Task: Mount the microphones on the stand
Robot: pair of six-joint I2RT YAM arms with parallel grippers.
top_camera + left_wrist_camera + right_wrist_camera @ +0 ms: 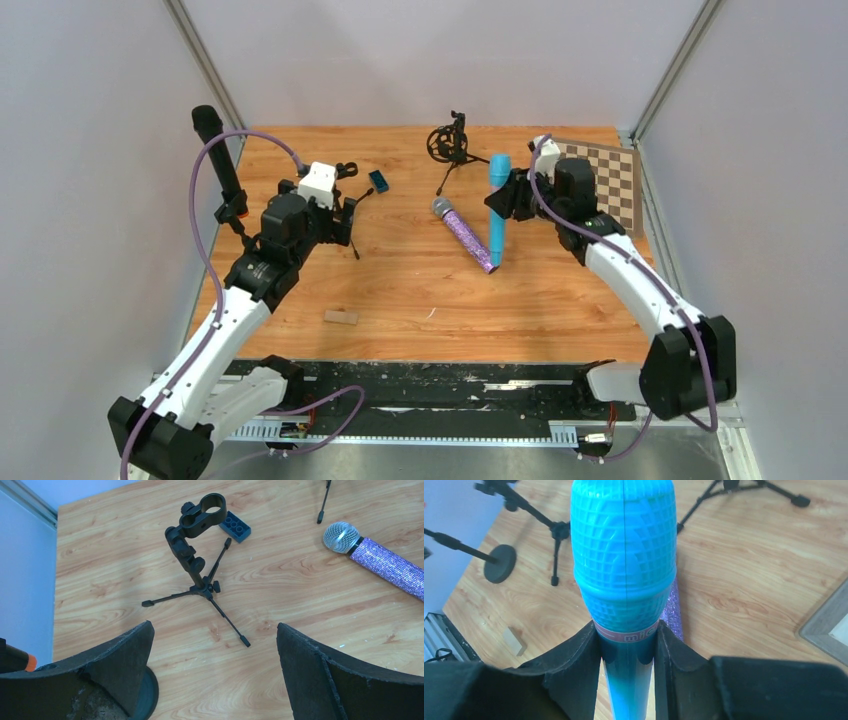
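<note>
From above: a wood-grain table (400,290) between plain grey walls, with a checkerboard (610,180) far right. The black mic (215,150) rises at the left edge, and the glittery purple mic (465,235) lies mid-table.

Left wrist: the left end effector (215,630) gapes wide and empty, facing a black tripod stand (191,560).

Right wrist: the right end effector (626,640) clamps the ribbed blue mic (624,555).

Matt wood-grain tabletop (420,290), mixed finishes.
Glossy moulded plastic is seen on the blue microphone (623,555); rough glitter and silver mesh on the purple microphone (387,566).
</note>
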